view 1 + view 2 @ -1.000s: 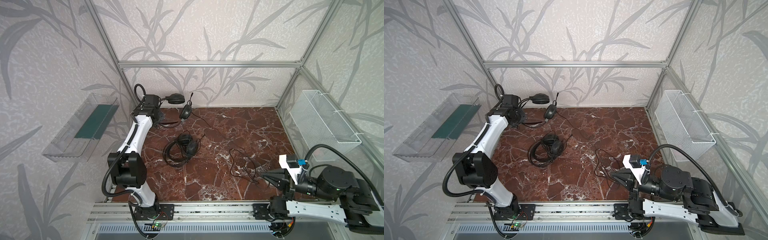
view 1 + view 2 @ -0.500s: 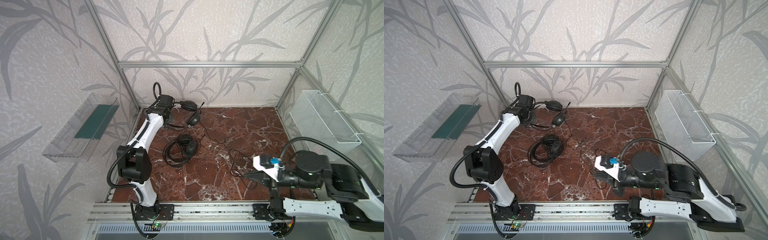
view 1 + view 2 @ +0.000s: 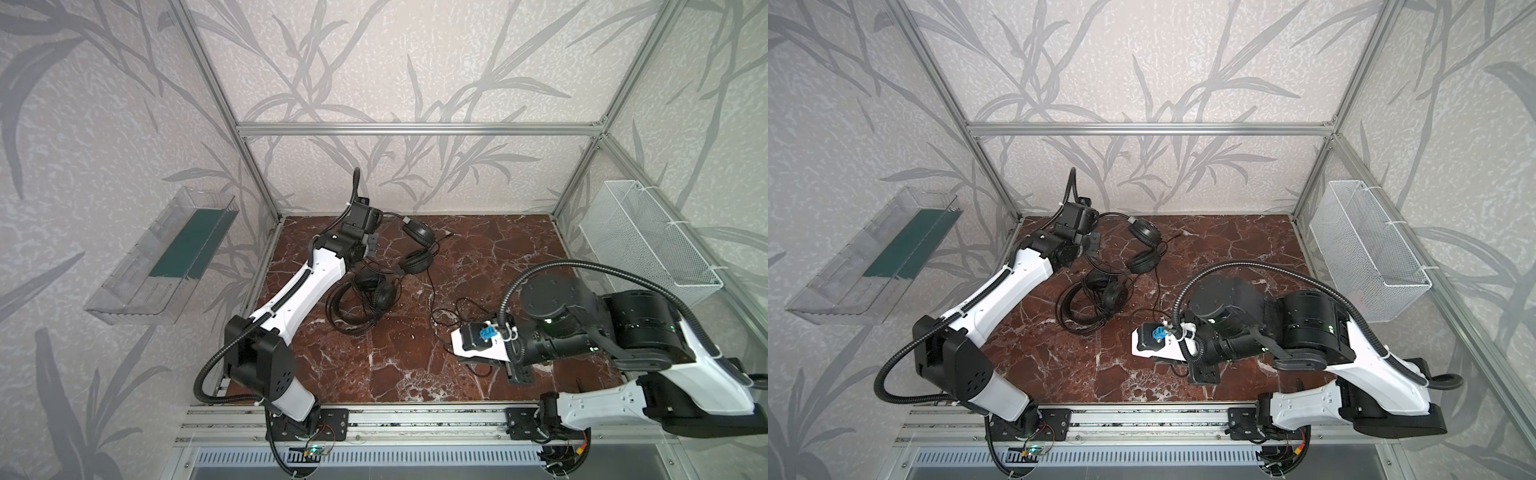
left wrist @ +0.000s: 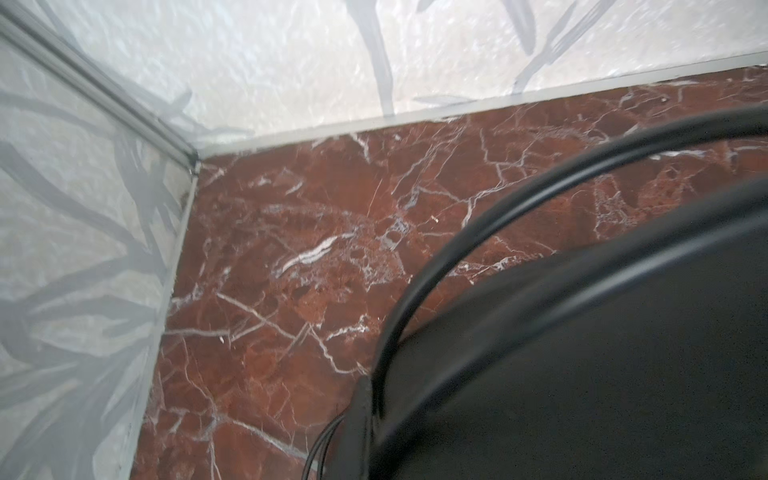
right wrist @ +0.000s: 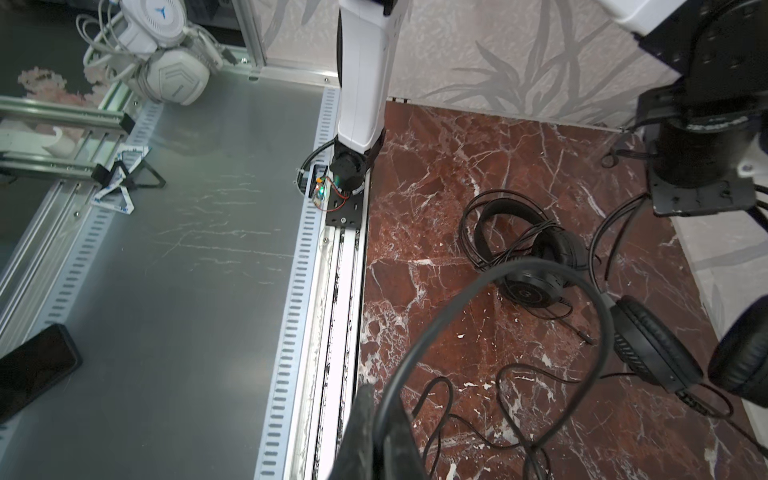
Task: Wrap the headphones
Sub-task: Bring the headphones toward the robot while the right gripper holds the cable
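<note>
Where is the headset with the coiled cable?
In both top views the headset lies left of centre on the table, beside the left arm and in front of the other headset.

So the right gripper (image 5: 376, 422) is pinched tight on a thin black cable (image 5: 540, 262), which loops up in a big blurry arc right in front of the lens. Past it on the red marble floor (image 5: 436, 166) lies a coiled-up headset (image 5: 530, 291), and just beside that are the two padded earcups of a second headset (image 5: 650, 349). The white left arm (image 5: 361, 83) stands on the near rail (image 5: 336, 291), and a dark phone (image 5: 33, 374) lies on the grey tabletop (image 5: 187, 270) outside.
</note>
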Action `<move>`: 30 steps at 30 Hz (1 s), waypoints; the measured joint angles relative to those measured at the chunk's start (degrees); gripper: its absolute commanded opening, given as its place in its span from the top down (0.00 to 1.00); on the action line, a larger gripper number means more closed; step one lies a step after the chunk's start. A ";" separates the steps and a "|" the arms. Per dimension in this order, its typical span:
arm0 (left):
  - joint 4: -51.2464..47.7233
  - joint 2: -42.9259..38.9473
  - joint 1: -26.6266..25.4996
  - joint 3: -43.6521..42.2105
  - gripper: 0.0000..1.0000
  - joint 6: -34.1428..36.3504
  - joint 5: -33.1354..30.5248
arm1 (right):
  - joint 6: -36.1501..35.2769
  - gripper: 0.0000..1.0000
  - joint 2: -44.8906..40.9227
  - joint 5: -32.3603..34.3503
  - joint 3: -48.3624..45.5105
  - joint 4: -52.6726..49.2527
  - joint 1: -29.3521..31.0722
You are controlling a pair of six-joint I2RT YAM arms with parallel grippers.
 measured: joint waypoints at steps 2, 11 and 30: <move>2.10 -2.19 -2.89 -2.60 1.00 2.58 0.39 | -0.81 1.00 1.60 0.24 2.27 -1.18 0.72; 3.69 -7.69 -14.82 -10.95 1.00 11.02 6.23 | -3.37 1.00 0.70 1.81 8.26 -2.36 1.79; -5.05 -26.58 -36.26 -23.74 1.00 6.75 15.85 | -8.28 1.00 -8.15 16.79 -0.92 5.29 -2.34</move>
